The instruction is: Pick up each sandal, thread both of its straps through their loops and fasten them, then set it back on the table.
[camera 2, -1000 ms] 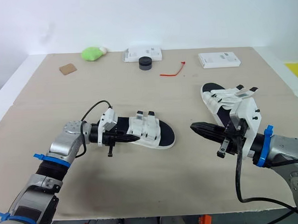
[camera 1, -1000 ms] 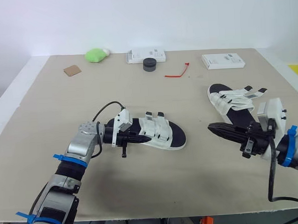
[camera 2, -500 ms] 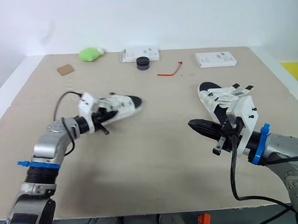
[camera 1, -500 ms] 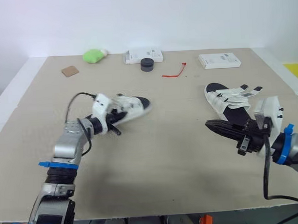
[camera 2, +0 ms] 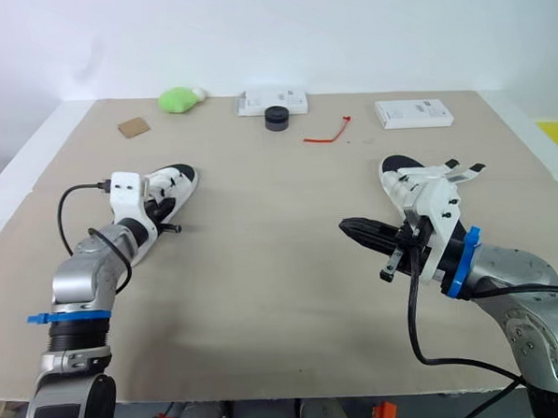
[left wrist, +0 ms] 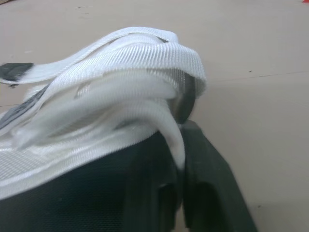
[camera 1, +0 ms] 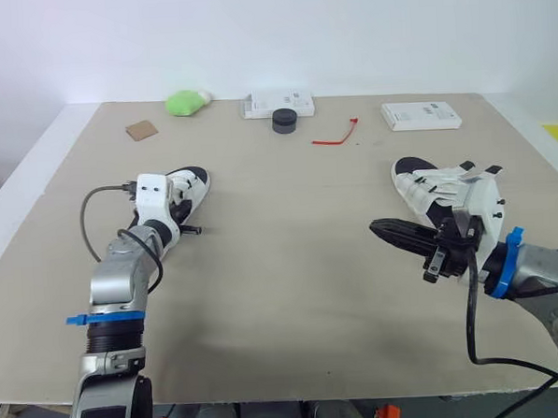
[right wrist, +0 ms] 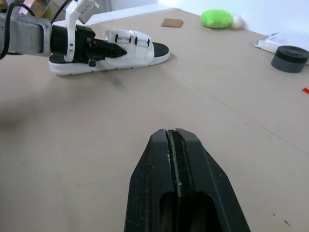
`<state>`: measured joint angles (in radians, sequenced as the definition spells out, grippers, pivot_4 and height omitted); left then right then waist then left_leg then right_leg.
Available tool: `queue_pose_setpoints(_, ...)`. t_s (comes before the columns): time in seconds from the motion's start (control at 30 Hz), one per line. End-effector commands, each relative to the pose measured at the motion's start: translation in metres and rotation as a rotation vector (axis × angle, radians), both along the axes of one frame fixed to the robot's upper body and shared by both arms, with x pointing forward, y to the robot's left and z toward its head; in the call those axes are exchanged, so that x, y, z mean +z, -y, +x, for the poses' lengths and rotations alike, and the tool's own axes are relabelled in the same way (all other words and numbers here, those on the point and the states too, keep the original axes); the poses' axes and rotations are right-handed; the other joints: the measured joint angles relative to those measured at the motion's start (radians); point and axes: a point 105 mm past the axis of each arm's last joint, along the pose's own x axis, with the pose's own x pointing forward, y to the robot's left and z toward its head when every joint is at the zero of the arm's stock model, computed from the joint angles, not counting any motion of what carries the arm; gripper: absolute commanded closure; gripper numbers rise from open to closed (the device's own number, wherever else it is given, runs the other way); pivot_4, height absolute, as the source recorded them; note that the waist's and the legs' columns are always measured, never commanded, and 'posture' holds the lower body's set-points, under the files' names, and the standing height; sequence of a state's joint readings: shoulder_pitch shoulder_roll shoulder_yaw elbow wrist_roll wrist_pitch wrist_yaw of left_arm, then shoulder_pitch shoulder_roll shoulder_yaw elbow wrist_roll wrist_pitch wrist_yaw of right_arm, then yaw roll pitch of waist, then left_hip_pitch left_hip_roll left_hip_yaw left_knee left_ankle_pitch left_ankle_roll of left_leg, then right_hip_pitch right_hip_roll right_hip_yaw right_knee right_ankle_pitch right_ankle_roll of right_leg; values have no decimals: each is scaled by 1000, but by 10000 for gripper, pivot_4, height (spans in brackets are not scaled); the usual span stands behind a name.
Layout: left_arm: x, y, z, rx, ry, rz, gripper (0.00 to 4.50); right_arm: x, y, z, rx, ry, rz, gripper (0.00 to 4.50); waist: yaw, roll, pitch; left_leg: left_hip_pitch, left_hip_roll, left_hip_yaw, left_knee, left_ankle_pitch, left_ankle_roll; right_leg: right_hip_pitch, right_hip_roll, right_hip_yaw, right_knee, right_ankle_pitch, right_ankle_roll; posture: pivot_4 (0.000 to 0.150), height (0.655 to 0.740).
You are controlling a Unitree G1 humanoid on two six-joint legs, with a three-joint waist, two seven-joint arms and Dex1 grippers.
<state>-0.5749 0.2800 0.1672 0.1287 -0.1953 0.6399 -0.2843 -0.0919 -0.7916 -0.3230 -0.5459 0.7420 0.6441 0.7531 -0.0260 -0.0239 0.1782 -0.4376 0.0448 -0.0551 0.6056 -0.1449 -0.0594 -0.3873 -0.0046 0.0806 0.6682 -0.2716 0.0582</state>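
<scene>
— Left gripper (right wrist: 116,49) clamps the left sandal (right wrist: 140,43) at the left of the table (camera 1: 291,264). Advice?
— Lift it level. The right gripper (right wrist: 170,133), shut and empty beside the right sandal (camera 1: 428,187), must open for a strap (left wrist: 120,53).

Both arms are silver-grey metal with rounded joint shells. The left forearm (camera 1: 123,273) carries a left blue band (camera 1: 104,318), with a black ribbed section on the band's near side. A thin black cable (camera 1: 83,219) loops out to a white boxy housing (camera 1: 152,191) at the wrist. The left pincer (right wrist: 118,49) has two slim black fingers. The right forearm (camera 1: 544,268) wears a right blue band (camera 1: 502,261) behind a white wrist block (camera 1: 485,203), and a thicker black lead (camera 1: 469,316) hangs in a loop. The right pincer (camera 1: 381,229) is matte black, its fingers (right wrist: 154,183) speckled with pale dust, each with a rounded hollow near the base.
</scene>
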Motion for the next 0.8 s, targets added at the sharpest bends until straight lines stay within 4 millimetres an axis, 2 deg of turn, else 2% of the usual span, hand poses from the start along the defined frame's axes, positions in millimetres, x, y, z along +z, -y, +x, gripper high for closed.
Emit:
queue_pose_setpoints(0.03,26,8,7,-26,96,-5,20383,8,-1,0,5,49,7,45000,1,0,0,0,0,0,0,0,0,0,0,0,0,0,0,1500,7400)
queue_pose_setpoints(0.07,27,10,7,-37,94,-15,17261,8,-1,0,5,50,8,45000,2,0,0,0,0,0,0,0,0,0,0,0,0,1,0,1500,7400)
queue_pose_setpoints(0.17,35,17,3,-86,117,-35,2359,8,-1,-1,6,49,13,45000,1,0,0,0,0,0,0,0,-1,0,0,1,0,0,0,1500,7400)
queue_pose_setpoints(0.2,40,21,0,-124,132,-71,209,7,0,-1,7,46,15,45000,1,0,0,0,0,0,0,0,-1,-1,0,1,0,0,0,1500,7400)
queue_pose_setpoints(0.27,62,30,-21,-283,217,-131,209,6,2,-4,6,36,21,45000,1,0,0,-1,0,0,-1,0,-1,-1,0,1,0,0,0,1500,7400)
queue_pose_setpoints(0.37,62,32,-60,-517,205,-106,209,0,8,-6,1,5,14,45000,-2,-1,0,-1,1,1,-3,0,-1,-2,0,2,-1,0,-1,1500,7400)
queue_pose_setpoints(0.47,59,21,-86,-600,157,-105,209,-11,18,-7,-26,-35,-17,45000,-3,0,0,0,1,1,-4,0,-1,-2,0,1,0,-1,-3,1500,7400)
queue_pose_setpoints(0.57,52,-2,-107,-613,89,-136,209,-19,34,-8,-64,-70,-35,45000,-3,0,0,0,1,1,-3,0,-1,-2,0,0,0,-1,-2,1500,7400)
queue_pose_setpoints(0.6,47,-18,-109,-555,48,-159,209,-19,40,-7,-78,-78,-34,45000,-3,0,0,0,2,1,-3,1,-1,-2,0,1,0,-1,-2,1500,7400)
queue_pose_setpoints(0.67,41,-37,-110,-482,-1,-187,209,-18,45,-6,-87,-81,-33,45000,-3,-1,1,1,2,2,-2,1,-1,-2,0,1,0,-3,-6,1500,7400)
queue_pose_setpoints(0.77,40,-45,-111,-443,4,-183,209,-18,45,-4,-77,-81,-43,45000,-1,-1,0,2,2,2,-2,2,1,-2,-1,0,0,-1,-8,1500,7400)
queue_pose_setpoints(0.8,36,-48,-119,-448,-17,-185,209,-17,44,-4,-75,-79,-44,45000,-1,-1,0,1,3,3,-2,3,1,-2,-1,0,0,-1,-8,1500,7400)
